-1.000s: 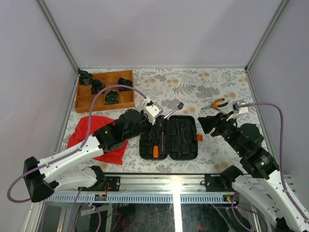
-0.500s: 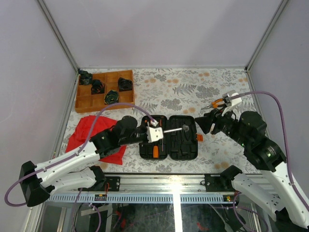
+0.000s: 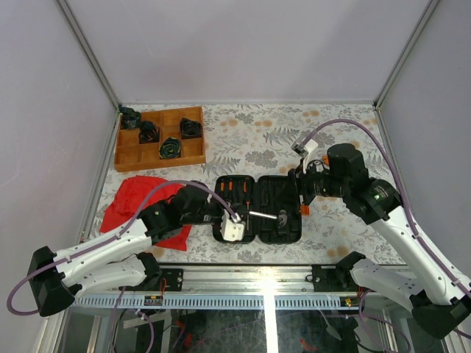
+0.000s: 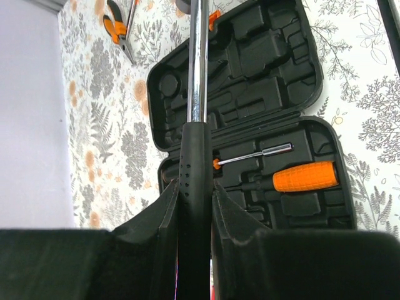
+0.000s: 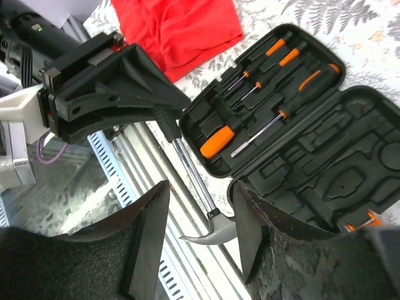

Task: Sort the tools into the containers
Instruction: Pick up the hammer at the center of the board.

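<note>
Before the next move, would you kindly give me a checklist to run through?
1. Left gripper holds the hammer: ok, shut on its black handle.
2. Case open and lying flat: ok.
3. Hammer over the case's empty half: ok.
4. Hammer lined up with its slot: cannot tell.
5. Right gripper clear of the hammer's head: cannot tell; it is open and empty, near the case's edge.
6. Pliers in the case: not ok, lying outside it.
</note>
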`<state>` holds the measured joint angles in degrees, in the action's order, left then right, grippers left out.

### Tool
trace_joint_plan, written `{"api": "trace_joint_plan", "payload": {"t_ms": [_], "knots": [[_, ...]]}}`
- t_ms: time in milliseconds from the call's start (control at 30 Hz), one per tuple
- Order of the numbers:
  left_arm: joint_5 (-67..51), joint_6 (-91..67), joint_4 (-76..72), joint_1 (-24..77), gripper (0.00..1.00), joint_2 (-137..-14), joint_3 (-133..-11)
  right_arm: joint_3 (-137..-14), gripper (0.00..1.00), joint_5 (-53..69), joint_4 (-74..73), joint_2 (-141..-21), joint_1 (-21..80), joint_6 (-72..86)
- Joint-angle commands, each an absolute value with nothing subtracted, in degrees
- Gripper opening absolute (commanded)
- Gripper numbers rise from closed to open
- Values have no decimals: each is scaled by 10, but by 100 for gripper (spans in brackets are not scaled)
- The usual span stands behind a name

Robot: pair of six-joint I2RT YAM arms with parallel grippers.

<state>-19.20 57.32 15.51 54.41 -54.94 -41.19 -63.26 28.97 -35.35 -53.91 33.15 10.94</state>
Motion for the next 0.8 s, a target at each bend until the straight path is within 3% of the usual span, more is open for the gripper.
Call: {"api": "trace_joint_plan", "payload": {"t_ms": [0,133,600,767], "knots": [[-225,666,96,549,0,-535,-404,-619,52,357,-326,-528,345,99],[-234,686,75,549,0,-531,-390,-605,52,387,-328,-544,367,86],[-252,653,9,549,0,-519,-368,-552,53,317,-279,-598,443,66],[-258,655,11,548,0,-521,-365,-558,45,340,-286,-622,448,54]]}}
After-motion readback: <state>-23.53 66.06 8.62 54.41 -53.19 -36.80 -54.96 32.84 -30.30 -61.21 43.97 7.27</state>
